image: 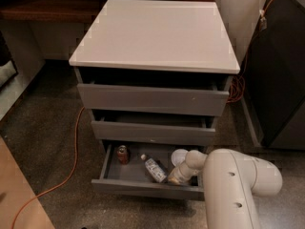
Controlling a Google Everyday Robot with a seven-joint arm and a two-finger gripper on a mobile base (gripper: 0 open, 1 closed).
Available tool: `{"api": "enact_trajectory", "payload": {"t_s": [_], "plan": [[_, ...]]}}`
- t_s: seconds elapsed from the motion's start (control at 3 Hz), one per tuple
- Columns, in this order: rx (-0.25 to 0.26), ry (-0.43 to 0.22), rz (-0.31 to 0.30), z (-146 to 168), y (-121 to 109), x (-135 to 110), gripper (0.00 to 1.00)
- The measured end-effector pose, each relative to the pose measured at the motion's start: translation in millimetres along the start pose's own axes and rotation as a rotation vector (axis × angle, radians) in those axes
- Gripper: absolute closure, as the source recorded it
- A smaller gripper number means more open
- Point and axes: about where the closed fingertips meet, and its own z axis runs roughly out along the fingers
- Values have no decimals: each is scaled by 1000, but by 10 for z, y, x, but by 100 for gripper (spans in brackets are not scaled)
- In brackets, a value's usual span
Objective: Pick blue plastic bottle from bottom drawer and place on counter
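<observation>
The blue plastic bottle lies on its side in the open bottom drawer, white cap pointing to the back left. My gripper reaches down into the drawer's right part, just right of the bottle's base. Whether it touches the bottle is unclear. The cream arm fills the lower right of the view. The white counter on top of the cabinet is bare.
A short red-brown can stands in the drawer's left part, and a white bowl sits at the back right, partly behind my arm. The two upper drawers are slightly open. An orange cable runs over the floor at left; a dark cabinet stands at right.
</observation>
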Motion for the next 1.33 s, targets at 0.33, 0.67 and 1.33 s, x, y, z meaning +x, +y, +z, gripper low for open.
{"api": "enact_trajectory", "payload": {"t_s": [0.33, 0.67, 1.33], "plan": [[-36, 14, -47, -28, 268, 90, 100], [-62, 25, -82, -57, 476, 167, 100], [-130, 44, -179, -201, 1178, 399, 100]]}}
